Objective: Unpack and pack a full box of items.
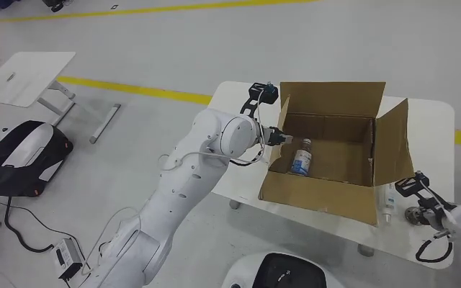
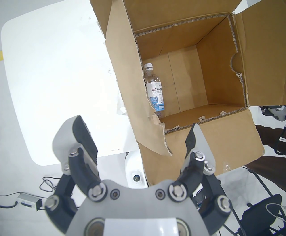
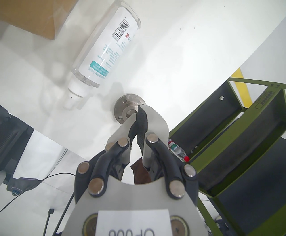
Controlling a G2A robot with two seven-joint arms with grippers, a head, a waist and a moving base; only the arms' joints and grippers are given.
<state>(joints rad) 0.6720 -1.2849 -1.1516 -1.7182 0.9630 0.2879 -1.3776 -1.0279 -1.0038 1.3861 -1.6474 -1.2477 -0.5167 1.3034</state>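
An open cardboard box [image 1: 317, 196] stands on the white table [image 1: 232, 101], its flaps folded out. Inside it a clear bottle with a blue and white label [image 1: 302, 160] [image 2: 155, 93] lies against one wall. My left gripper [image 1: 278, 136] [image 2: 137, 125] hangs open over the torn rim of the box [image 2: 212, 138], holding nothing. Beside the box, near the table's edge, my right gripper [image 1: 418, 207] [image 3: 139, 112] is shut next to a small metal flange [image 3: 125, 108]. A clear spray bottle [image 1: 387, 204] [image 3: 106, 49] lies on the table between the flange and a box corner [image 3: 33, 15].
An olive-green metal shelf [image 3: 245, 134] stands off the table's edge by my right arm, with a small red-capped bottle [image 3: 178, 153] lying on it. A second small white table [image 1: 29, 75] stands far off to the left. Cables trail on the floor.
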